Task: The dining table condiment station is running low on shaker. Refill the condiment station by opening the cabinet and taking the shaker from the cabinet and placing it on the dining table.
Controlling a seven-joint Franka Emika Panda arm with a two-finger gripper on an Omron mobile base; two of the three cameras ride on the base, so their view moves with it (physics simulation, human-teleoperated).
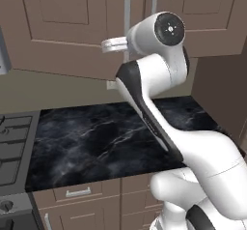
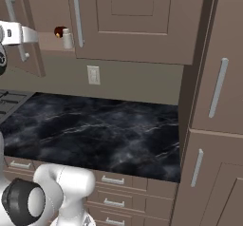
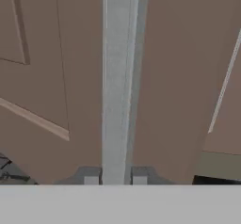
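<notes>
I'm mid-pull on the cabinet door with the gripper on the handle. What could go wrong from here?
1. The gripper straddles the bar handle only near its fingertips; the grip could slip off as the door swings.
2. The shaker stands near the shelf's front edge beside the dark red item; a jolt or careless reach might knock it down.
3. The door looks only partly open, so reaching in now risks hitting it.

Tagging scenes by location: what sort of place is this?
A rendered home kitchen, most likely: taupe wall cabinets with bar handles, a black marble worktop over drawer fronts, and a stove at its left.
</notes>
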